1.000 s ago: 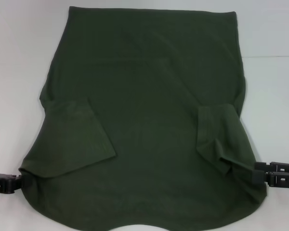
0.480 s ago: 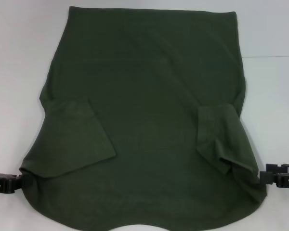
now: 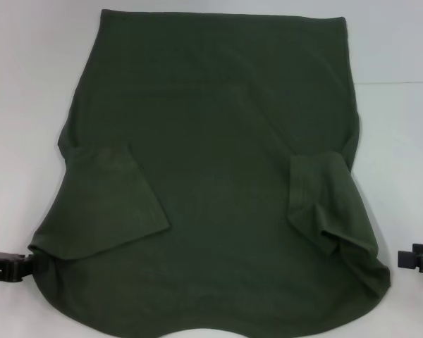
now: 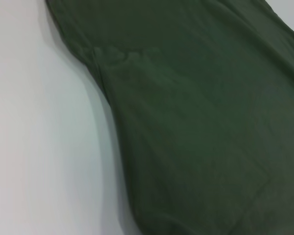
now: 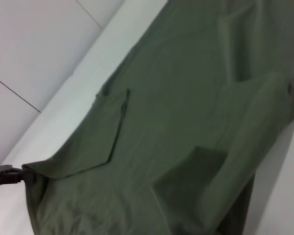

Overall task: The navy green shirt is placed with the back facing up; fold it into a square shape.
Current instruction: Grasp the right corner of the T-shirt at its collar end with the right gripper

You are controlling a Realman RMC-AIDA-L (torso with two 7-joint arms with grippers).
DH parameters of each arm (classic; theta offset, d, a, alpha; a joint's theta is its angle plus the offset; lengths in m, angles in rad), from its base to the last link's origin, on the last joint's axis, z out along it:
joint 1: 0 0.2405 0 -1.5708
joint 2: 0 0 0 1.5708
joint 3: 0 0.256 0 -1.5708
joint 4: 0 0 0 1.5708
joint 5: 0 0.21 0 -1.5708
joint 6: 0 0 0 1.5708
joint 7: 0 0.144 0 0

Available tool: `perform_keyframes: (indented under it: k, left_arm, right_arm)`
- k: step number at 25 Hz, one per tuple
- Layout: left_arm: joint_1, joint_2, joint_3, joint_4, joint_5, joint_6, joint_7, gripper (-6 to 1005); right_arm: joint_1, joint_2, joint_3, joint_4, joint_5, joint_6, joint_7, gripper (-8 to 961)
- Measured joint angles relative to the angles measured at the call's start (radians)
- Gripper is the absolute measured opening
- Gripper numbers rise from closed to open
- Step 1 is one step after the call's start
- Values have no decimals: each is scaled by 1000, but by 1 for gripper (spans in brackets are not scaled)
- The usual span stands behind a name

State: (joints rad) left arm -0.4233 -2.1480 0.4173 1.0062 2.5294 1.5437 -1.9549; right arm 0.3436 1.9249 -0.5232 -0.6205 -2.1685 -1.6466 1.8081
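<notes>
The white surface carries the navy green shirt, spread back-up with both sleeves folded inward. The right gripper has drawn back from the shirt's edge over the last second and now stands apart from it, so the right sleeve fold looks finished. The left gripper stays against the left edge. The left gripper's fingers are closed on the cloth, and the right gripper's are open.
</notes>
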Motion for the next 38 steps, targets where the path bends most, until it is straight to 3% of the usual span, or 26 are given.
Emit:
perform_keyframes:
  k: [6,14,38]
  left_arm:
    - [-2,-3,-1,-2,0,-4,3,28]
    - [-3,-2,-2,-12,-2,-7,5,27]
    - [-6,4,-2,-25,-1,-19,8,27]
  right_arm:
    - [29,30,-2,9,-71,67,0,846]
    - [53,54,-5,11,-115,96,1,840]
    - [70,68,-34,19,-129,103,0,821]
